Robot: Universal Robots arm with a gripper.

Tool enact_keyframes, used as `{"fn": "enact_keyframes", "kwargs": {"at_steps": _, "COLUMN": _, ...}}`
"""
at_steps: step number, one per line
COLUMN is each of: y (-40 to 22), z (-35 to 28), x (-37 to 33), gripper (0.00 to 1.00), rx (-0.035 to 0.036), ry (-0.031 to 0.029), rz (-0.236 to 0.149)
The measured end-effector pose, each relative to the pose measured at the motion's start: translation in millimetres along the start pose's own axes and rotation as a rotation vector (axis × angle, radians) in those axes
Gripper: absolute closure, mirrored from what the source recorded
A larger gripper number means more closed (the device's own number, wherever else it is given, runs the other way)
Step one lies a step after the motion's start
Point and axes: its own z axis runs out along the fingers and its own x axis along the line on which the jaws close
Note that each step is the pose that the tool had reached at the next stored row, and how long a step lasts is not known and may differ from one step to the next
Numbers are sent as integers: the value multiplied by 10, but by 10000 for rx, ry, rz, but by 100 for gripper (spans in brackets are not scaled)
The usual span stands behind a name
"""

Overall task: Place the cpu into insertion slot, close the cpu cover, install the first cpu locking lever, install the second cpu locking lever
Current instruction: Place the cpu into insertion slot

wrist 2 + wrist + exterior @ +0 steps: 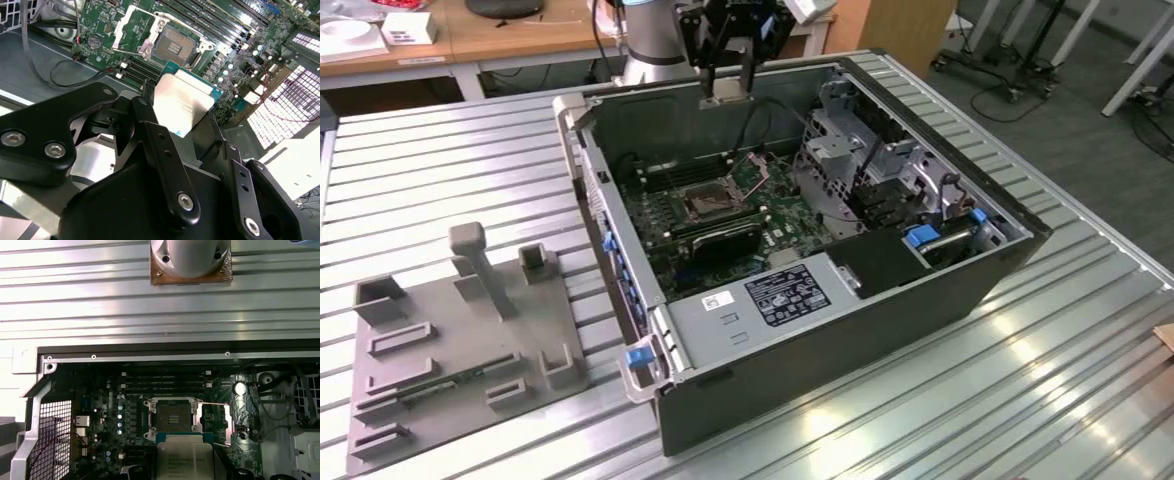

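My gripper (726, 85) hangs above the far wall of the open computer case (961, 270), shut on the cpu (724, 92). The cpu (186, 102) is a flat silvery square with a teal edge, clamped between black fingers (150, 125). Below it on the green motherboard (781, 215) lies the insertion slot (707, 202), dark in the middle and uncovered. Both wrist views show the slot (175, 47) (174, 420) bare, a gap apart from the cpu (184, 457). The cpu cover (121, 30) (229, 422) stands swung open beside the slot.
A silvery drive cage (854, 160) fills the case's right side and a silvery power supply box its near side in the exterior view. Long black memory slots (165, 382) flank the socket. Loose cables (60, 75) lie near it. A grey fixture plate (454, 340) sits on the slatted table.
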Motion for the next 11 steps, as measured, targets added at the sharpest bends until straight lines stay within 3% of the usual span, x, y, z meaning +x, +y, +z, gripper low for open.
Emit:
{"fn": "enact_keyframes", "kwargs": {"at_steps": 5, "y": -4, "z": 45, "x": -1, "gripper": 46, "rx": 3, "ry": 2, "rz": 0}}
{"fn": "enact_keyframes", "kwargs": {"at_steps": 11, "y": -5, "z": 49, "x": -1, "gripper": 46, "rx": 0, "ry": 1, "rz": 0}}
